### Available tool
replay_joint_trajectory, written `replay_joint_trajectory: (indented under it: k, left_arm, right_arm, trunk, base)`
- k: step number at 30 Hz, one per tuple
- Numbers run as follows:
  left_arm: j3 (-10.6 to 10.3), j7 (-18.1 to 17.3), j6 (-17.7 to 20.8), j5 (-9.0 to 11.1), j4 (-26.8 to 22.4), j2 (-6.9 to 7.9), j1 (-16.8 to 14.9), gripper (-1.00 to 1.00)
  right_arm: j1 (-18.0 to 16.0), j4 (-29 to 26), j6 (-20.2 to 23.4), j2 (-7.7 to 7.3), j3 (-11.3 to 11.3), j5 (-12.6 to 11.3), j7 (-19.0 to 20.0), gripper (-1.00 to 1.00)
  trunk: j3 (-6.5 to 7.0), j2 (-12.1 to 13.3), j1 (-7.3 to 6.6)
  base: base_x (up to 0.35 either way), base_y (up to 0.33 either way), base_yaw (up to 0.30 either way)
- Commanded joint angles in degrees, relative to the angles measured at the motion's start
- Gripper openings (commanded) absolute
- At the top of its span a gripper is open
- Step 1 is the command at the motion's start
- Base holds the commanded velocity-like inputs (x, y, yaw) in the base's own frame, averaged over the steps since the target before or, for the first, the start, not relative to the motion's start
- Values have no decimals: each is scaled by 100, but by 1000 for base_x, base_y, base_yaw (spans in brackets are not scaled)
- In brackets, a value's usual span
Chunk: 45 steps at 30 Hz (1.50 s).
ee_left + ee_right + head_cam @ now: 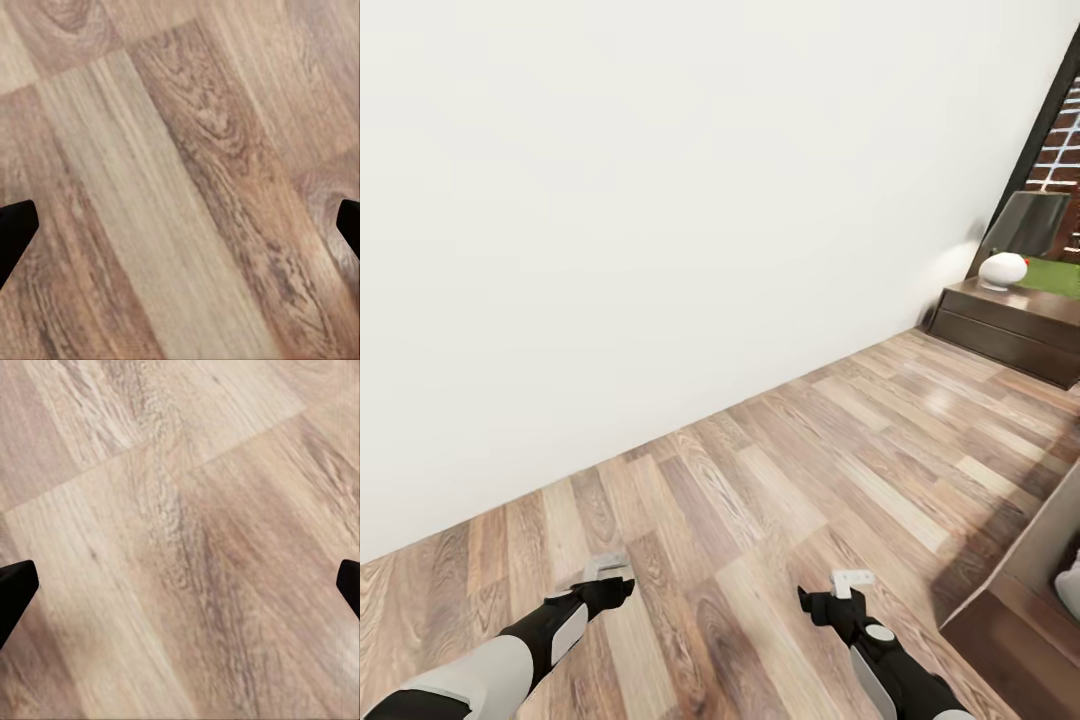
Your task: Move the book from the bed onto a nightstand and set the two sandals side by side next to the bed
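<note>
**Both grippers wide apart and empty over bare floor; bed corner at lower right**

Head view: you're facing a plain white wall (660, 200) that fills the upper left of the frame, with wood-plank floor (810, 470) running diagonally below it. Your left gripper (607, 570) sits at bottom centre-left, your right gripper (852, 580) at bottom centre-right, both hanging above the planks and well apart from each other.

Left wrist view: the left gripper (180, 225) has its dark fingertips (15, 225) at the two side edges of the frame, spread wide, nothing between them but floor. Right wrist view: same for the right gripper (180, 585), fingertips (15, 589) at the edges, holding nothing.

The bed (1025, 590) pokes in at the lower right edge: a dark-brown frame corner with an off-white mattress side. A nightstand (1010, 325) stands at the right edge, upper half, against the wall, with a white rounded object (1002, 270) on top. Beside it is the dark window frame (1040, 130), with brick and grass beyond.
</note>
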Motion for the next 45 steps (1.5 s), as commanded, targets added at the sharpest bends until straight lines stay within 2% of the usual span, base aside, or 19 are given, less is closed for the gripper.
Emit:
replay_joint_trajectory:
  k: [1, 13, 23, 45]
  left_arm:
    - [-43, -8, 30, 56, -11, 4, 0, 100]
    - [-43, -4, 30, 51, -11, 3, 0, 100]
    - [-43, -8, 30, 51, -11, 4, 0, 100]
    - [-43, -8, 30, 51, -9, -4, 1, 100]
  right_arm:
    - [-3, 12, -13, -6, 36, -57, -1, 100]
    - [-3, 44, 23, -11, 35, -74, 18, 100]
    - [-3, 45, 12, -5, 27, -80, -34, 100]
    - [-3, 232, 34, -7, 9, -74, -46, 100]
  trunk:
    - [-5, -2, 1]
    - [-5, -2, 1]
    - [-5, -2, 1]
    - [-5, -2, 1]
  base:
    - [230, 210, -50]
    - [276, 170, -11]
    - [324, 30, -24]
    - [323, 9, -257]
